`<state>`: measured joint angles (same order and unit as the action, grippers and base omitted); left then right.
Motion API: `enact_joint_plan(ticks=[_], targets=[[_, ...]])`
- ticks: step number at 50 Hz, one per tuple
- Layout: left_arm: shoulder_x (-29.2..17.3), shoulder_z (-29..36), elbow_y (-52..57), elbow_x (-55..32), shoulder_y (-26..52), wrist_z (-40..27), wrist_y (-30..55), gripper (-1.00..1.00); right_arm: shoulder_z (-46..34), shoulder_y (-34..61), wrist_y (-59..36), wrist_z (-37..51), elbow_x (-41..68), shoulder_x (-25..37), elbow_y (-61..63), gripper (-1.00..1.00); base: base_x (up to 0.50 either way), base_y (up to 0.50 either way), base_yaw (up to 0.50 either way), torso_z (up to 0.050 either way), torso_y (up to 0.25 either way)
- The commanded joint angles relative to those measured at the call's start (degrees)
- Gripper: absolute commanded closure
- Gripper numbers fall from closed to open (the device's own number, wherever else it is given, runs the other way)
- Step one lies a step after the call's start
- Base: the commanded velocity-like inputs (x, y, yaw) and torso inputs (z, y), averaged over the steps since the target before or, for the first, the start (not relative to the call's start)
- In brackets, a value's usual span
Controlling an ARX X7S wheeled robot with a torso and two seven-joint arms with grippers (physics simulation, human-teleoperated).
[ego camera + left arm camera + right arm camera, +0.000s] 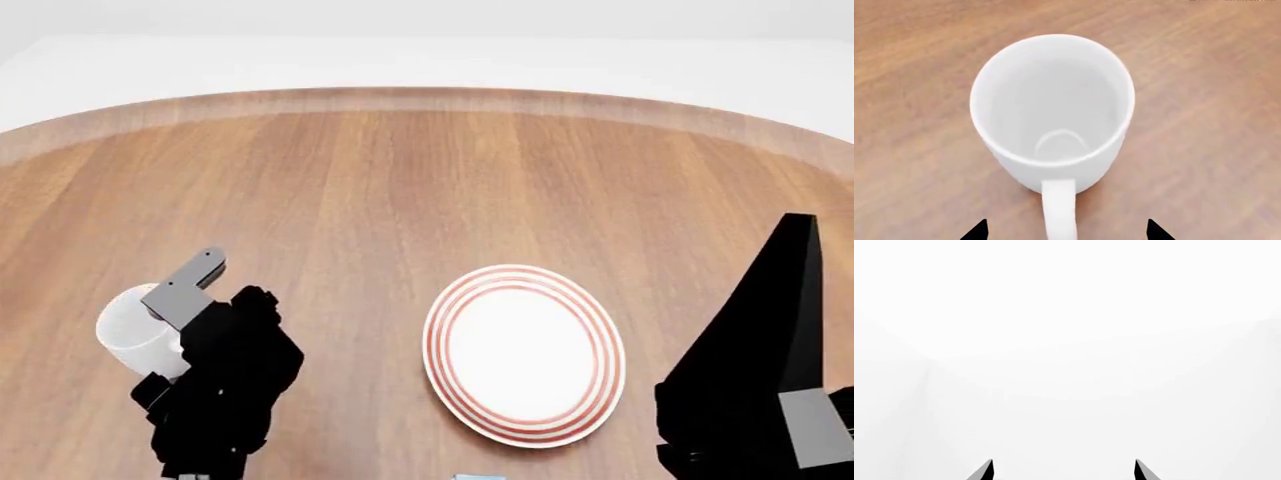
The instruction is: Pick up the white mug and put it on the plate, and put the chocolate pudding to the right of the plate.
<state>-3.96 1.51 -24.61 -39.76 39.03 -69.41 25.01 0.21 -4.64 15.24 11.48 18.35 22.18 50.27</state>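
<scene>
Your round wooden worktop (400,190) carries the round white plate with concentric red rings (525,355) near its right, nothing on it. Well to its left stands the plain glossy white ceramic mug (1052,107), upright. Your left gripper (1066,231) hovers at the mug's handle, jaws spread, touching nothing. Your right gripper (1063,471) faces blank white, jaws spread.
</scene>
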Motion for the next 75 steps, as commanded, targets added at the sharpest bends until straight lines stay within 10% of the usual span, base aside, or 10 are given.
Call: enact_joint_plan(ticks=[1,18,19,45,63,75], targets=[[0.31,-0.95,-1.15,0.21,0.34,1.31,-0.18,-1.00,0.77,-0.23,0.11,-1.01,-1.22,-0.86,-0.02,-1.00,0.00,0.00,0.00,0.000,0.000],[-0.19,-0.44,-4.88,-0.55,0.22,3.32,-2.60,-1.00,0.31,-0.17,-0.05,-0.63,-1.43,-0.54,0.00,-1.00,0.00,0.00,0.00,0.000,0.000],[-0.15,-0.39,-5.06,-0.58,0.21,3.50,-2.82,1.00,0.29,-0.15,-0.04,-0.62,-1.45,-0.53,-0.01,-1.00,0.00,0.00,0.00,0.000,0.000],[-1.35,3.11,-5.25,-1.47,1.02,6.37,-1.36,1.00,-0.13,0.07,-0.64,0.01,-1.37,0.19,-0.05,-1.00,0.00,0.00,0.00,0.000,0.000],[-16.96,29.87,34.53,-6.34,13.73,34.10,25.12,1.00,0.31,0.28,-0.88,0.74,-1.27,0.77,0.74,-1.00,0.00,0.00,0.00,0.000,0.000],[-18.12,37.80,32.44,-9.00,26.49,49.60,31.85,1.00,0.27,0.61,-1.18,1.11,-1.09,1.14,0.93,-1.00,0.00,0.00,0.00,0.000,0.000]])
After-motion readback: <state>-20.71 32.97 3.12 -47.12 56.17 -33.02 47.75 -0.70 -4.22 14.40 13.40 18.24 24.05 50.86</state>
